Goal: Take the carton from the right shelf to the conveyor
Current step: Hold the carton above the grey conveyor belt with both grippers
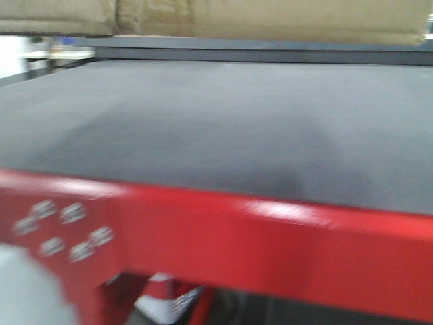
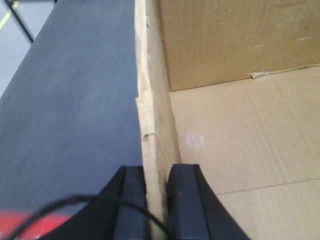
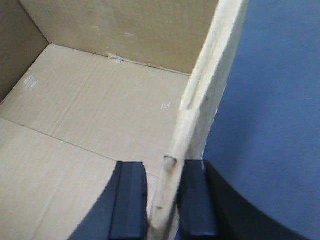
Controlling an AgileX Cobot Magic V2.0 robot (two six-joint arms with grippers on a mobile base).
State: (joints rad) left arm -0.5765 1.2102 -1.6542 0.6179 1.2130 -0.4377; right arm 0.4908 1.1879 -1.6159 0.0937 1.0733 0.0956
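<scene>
Conveyor: dark grey belt fills the middle of the front view, with its red frame edge across the bottom. Carton: a brown strip along the top edge of that frame, above the belt; can't tell if it touches.

Left wrist view: the open carton interior fills the right half and belt is at left. The left tool is closed on the carton's side wall, one finger inside, one outside.

Right wrist view mirrors this, with the interior at left and belt at right. The right tool is clamped on the opposite wall.

Key relation: the carton spans between both tools and belt shows outside each wall, so the likely next move is straight down, with both arms equally engaged.
</scene>
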